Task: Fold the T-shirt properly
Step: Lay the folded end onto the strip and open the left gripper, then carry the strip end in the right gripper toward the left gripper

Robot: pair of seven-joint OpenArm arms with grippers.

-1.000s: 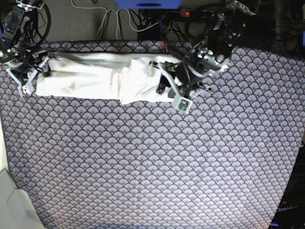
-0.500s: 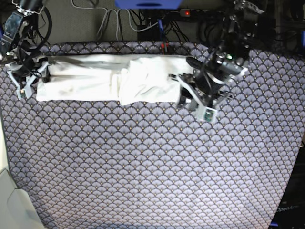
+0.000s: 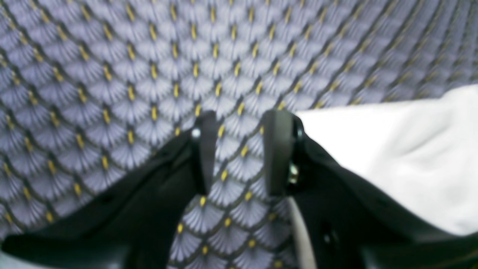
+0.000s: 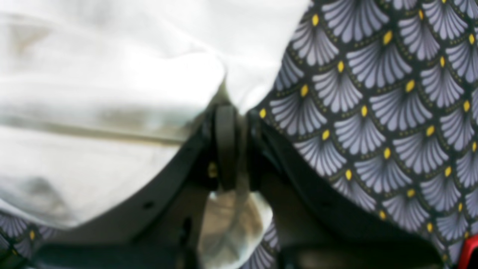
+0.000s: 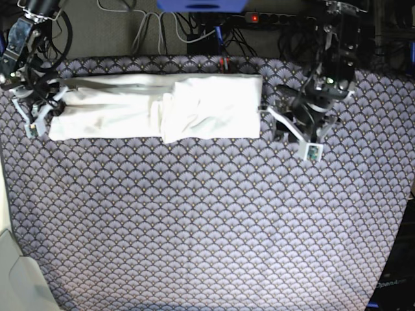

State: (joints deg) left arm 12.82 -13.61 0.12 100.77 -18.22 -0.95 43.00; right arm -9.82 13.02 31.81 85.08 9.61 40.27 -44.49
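I see the right gripper (image 4: 233, 112) clamped on the shirt (image 5: 155, 107) edge, upper left of the base view. Left gripper (image 3: 241, 123) partly open, holding nothing, over the patterned cloth (image 5: 214, 227).

Count, this moment:

- One white cloth T-shirt (image 5: 155, 107) — folded into a long band on the table.
- One table covering, a purple-grey cloth with a scalloped fan pattern and yellow dots (image 5: 207, 220).
- Two black robot arms — one left gripper (image 5: 280, 124), one right gripper (image 5: 44, 111).
- Two dark fingers (image 3: 277, 149) on the left gripper in its wrist view.
- One black power strip with a red light (image 5: 254, 18); the cables by it are tangled, number cannot be told.
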